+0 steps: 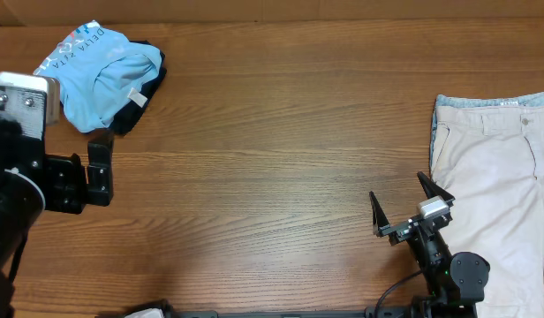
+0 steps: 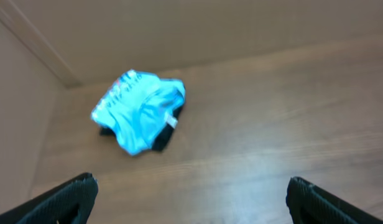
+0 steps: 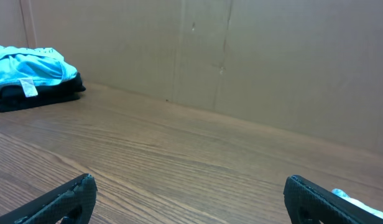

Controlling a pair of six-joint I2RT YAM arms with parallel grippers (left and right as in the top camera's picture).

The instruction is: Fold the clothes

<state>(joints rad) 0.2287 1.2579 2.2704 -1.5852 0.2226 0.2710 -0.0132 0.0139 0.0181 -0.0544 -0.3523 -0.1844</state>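
The left gripper (image 2: 191, 190) and right gripper (image 1: 404, 201) are gaping wide, empty; the crumpled light blue cotton T-shirt (image 1: 100, 75) is lying far left atop a black garment (image 1: 150, 87); beige shorts (image 1: 493, 194) are lying right; fetching is pending, likely needing a reach for the shirt.

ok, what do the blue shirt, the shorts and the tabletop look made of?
Blue shirt: soft matte knit, probably cotton; it slumps in loose folds, with a sewn tag.
Shorts: beige woven cloth, likely cotton twill; lies flat, stitched waistband and seams.
Tabletop: brown wood grain, low sheen; solid wood or laminate, cannot tell.
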